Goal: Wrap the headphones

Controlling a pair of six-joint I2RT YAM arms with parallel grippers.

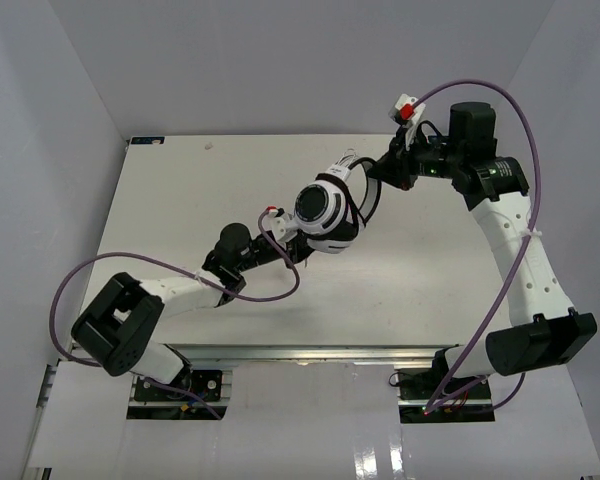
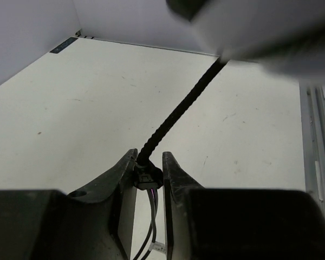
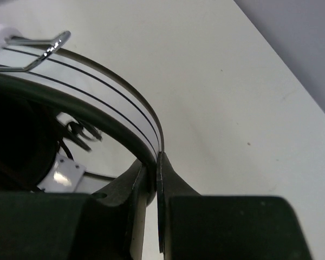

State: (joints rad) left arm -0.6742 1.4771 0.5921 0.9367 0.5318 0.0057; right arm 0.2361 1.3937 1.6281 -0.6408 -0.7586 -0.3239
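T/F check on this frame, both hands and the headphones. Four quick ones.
1. The right hand is clamped on the headband of the headphones. True.
2. The left hand grips an ear cup. False: it pinches the thin black cord near its end.
3. The headphones lie untouched on the table. False: each hand grips a part of them.
4. Purple cables run along both arms. True.
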